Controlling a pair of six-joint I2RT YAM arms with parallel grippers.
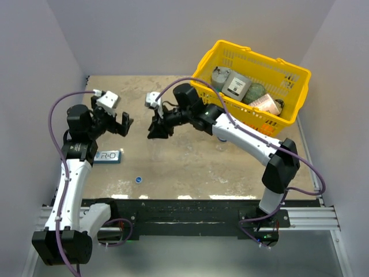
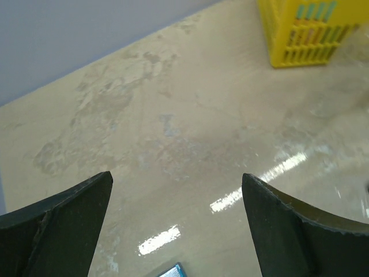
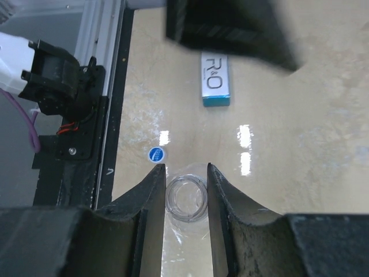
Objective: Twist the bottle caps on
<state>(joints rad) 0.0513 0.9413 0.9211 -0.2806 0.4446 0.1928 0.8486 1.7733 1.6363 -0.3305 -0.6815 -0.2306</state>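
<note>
My right gripper [image 1: 157, 130] [image 3: 184, 167] is shut on the neck of a clear unlabelled bottle [image 3: 186, 198]. The bottle's open mouth faces the wrist camera and has no cap on it. In the top view the bottle is hidden by the gripper. One small blue bottle cap [image 1: 138, 179] [image 3: 155, 154] lies on the table near the front edge, apart from both grippers. My left gripper [image 1: 124, 124] [image 2: 176, 175] is open and empty, held above the table facing the right gripper. Another clear bottle stands by the basket, partly hidden by the right arm.
A blue-and-white flat packet [image 1: 108, 156] [image 3: 215, 81] [image 2: 173, 271] lies on the table under the left gripper. A yellow basket [image 1: 291, 112] [image 2: 305, 34] with grey cans and jars stands at the back right. Walls close in the left, back and right sides.
</note>
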